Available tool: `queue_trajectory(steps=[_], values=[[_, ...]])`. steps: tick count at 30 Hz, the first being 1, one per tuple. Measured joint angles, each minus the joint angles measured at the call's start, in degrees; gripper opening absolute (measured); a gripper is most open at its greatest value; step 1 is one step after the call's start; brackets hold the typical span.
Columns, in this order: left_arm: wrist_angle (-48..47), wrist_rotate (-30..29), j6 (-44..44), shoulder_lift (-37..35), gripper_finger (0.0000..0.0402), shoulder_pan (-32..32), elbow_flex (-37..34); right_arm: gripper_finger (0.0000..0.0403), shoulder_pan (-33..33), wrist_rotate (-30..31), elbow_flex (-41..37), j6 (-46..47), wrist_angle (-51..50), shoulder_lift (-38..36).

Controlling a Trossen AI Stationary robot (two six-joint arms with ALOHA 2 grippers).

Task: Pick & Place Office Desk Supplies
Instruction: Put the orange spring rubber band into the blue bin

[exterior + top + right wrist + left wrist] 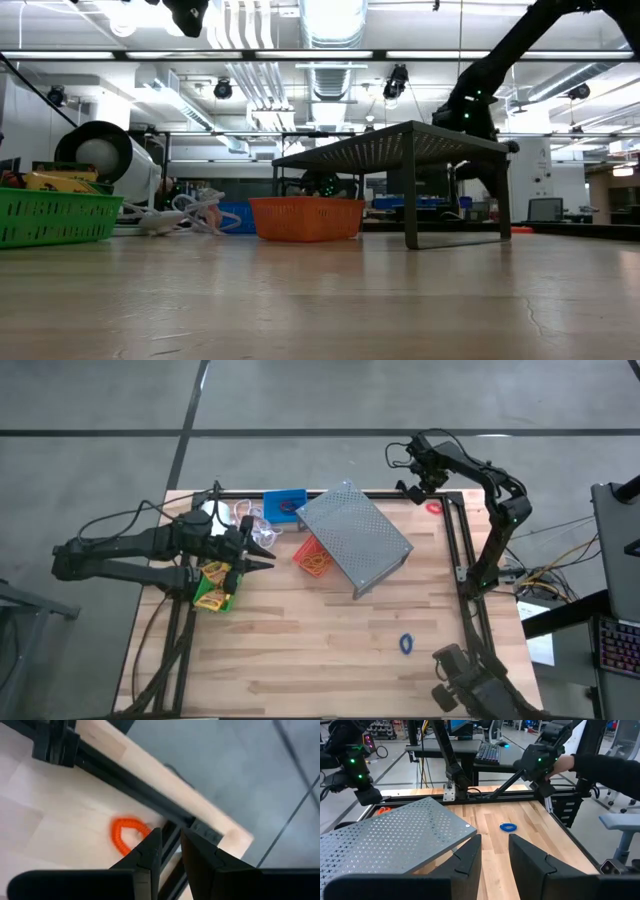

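You have the left end effector (268,555) over the left side of the bench (300,650), pointing to the right. Its two fingers (467,857) stand apart with nothing between them, so it is released. It hangs just left of the grey metal rack (352,538), and in the left wrist view the rack's flat top with holes fills the space beside the fingers. The green bin (210,598) sits on the near side of this end effector, at the left edge of the bench. You can see yellow crayon boxes (216,572) lying in it, but you cannot tell how many. The red-orange bin (313,558) sits right beside the rack, partly under its left edge. The blue bin (285,505) is at the far edge of the bench, touching the far left corner of the rack. A white roll with a white cord (240,512) lies just left of the blue bin. The blue ring band (406,644) lies alone on the bare wood, near the front right, well apart from the bins. Your right end effector (428,482) is up at the far right corner of the bench. Its fingers (147,852) are only a little apart and they grip nothing. The red ring band (129,834) lies flat on the wood just beside those fingertips, close to the black frame rail at the bench edge
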Motion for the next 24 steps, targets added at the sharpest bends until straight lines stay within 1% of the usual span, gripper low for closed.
queue_trajectory(steps=[3, 8, 13, 21, 24], values=[[0.00, -0.02, 0.01, 0.00, 0.0104, 0.00, 0.00, 0.0068, -0.44, -0.20, -0.86, 1.62, -0.15, 0.88], [-0.01, -0.01, -0.01, 0.00, 0.0104, 0.00, 0.00, 0.0068, 0.10, 1.95, -1.38, 1.99, 0.69, 2.61], [-0.02, 0.00, -0.06, 0.00, 0.0104, 0.00, 0.00, 0.0068, 0.68, 1.79, -1.38, 4.06, 1.92, 3.05], [0.00, -0.01, -0.32, 0.02, 0.0104, 0.00, 0.00, 0.0068, 0.80, 0.20, -1.82, 3.93, 3.60, 3.10], [0.00, -0.01, -0.47, 0.02, 0.0104, 0.00, 0.00, 0.0068, 1.27, 0.21, -2.47, 5.19, 5.12, 3.11]])
